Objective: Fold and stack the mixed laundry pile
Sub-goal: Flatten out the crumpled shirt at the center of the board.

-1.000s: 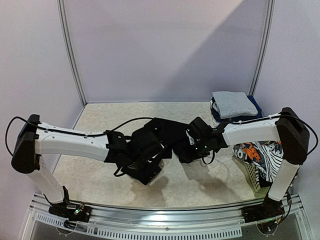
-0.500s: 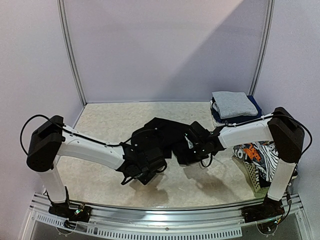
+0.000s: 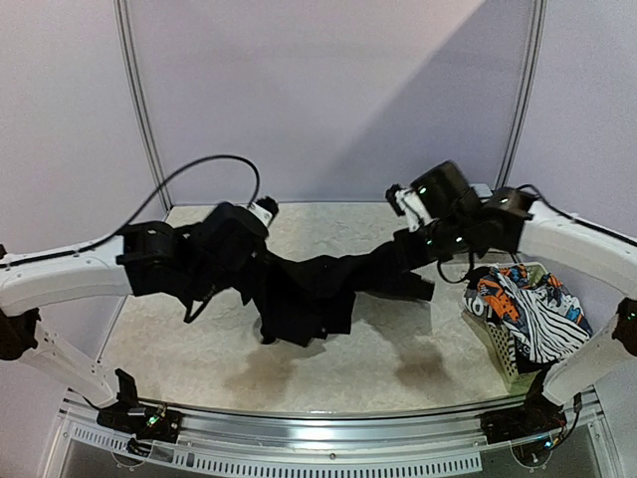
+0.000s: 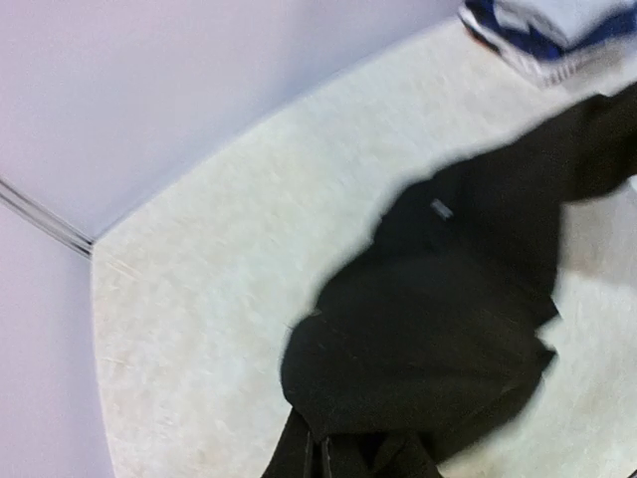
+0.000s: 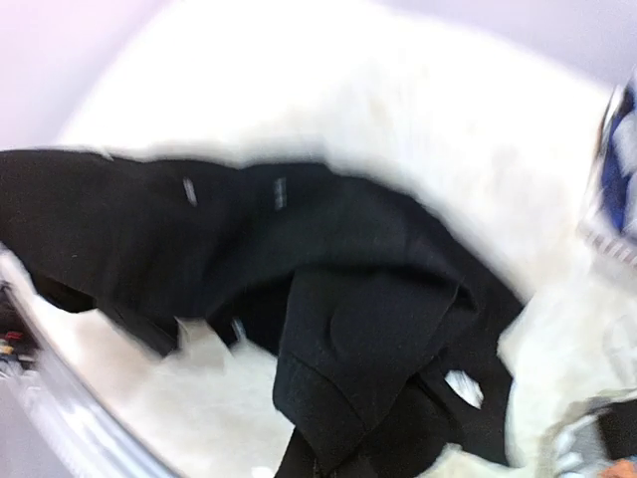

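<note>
The left gripper [image 3: 251, 267] and right gripper [image 3: 406, 255] each clamp an end of the black hooded top [image 3: 309, 294], strung above the table [image 3: 199, 349] centre (likely to spread it flat). Printed pieces [image 3: 523, 304] wait at 4 o'clock.

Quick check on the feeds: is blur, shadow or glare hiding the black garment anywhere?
Top external: mostly sharp, the black garment reads clearly and throws soft shadows on the table. Left wrist: mildly blurred, with the dark folds merging into one mass. Right wrist: heavy motion blur, the table is washed out to white, and the folded stack at the right edge is only a smear.
</note>
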Robot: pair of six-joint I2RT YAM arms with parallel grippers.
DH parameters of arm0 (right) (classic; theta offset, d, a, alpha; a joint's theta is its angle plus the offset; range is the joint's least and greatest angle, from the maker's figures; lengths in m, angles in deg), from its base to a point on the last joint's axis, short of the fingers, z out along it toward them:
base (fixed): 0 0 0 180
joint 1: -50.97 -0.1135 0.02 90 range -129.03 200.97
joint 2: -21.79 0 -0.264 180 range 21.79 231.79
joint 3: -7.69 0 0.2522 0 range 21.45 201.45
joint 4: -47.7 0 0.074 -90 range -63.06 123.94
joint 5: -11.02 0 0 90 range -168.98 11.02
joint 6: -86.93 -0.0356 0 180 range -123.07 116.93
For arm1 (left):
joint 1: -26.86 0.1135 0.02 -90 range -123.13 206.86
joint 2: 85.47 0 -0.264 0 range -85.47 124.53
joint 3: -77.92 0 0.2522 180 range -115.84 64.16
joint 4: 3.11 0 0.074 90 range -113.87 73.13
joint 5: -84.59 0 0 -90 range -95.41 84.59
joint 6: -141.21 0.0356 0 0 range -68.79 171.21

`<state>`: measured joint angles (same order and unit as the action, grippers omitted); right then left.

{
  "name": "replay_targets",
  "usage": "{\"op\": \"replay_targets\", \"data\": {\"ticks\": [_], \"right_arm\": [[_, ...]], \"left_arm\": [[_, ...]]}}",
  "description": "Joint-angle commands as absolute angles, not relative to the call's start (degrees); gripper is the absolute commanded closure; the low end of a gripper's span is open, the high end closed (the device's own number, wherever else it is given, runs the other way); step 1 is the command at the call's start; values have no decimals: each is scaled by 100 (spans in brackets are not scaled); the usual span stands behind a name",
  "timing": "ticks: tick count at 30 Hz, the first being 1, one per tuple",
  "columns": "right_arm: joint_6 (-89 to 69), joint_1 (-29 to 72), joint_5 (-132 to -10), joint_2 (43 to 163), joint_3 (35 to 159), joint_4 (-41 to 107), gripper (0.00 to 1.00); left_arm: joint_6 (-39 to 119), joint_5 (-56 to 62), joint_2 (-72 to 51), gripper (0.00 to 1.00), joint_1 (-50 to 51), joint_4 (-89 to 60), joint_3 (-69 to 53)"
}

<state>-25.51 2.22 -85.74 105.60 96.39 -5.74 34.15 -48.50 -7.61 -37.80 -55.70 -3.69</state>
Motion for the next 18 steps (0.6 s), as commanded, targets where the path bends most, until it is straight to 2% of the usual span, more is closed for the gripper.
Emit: {"op": "replay_targets", "data": {"ticks": [1, 5, 9, 13, 18], "right_arm": [[-2150, 187, -8830, 9502, 10321, -1782, 100], [-2169, 575, -9200, 8965, 10193, -1702, 100], [-2296, 986, -8836, 9092, 9456, -1146, 100], [-2395, 1151, -8339, 9787, 8881, -284, 100], [-2389, 1399, -8116, 10928, 9031, 120, 100]], "left_arm": [[3889, -5028, -1211, 100, -3171, -6263, -865], [3977, -4729, -1173, 100, -2258, -6435, -1122], [3990, -4056, -1028, 100, -1773, -6024, -798], [3974, -3178, -547, 100, -1425, -5433, -240], [3922, -2505, 456, 100, -723, -4752, 190]]}}
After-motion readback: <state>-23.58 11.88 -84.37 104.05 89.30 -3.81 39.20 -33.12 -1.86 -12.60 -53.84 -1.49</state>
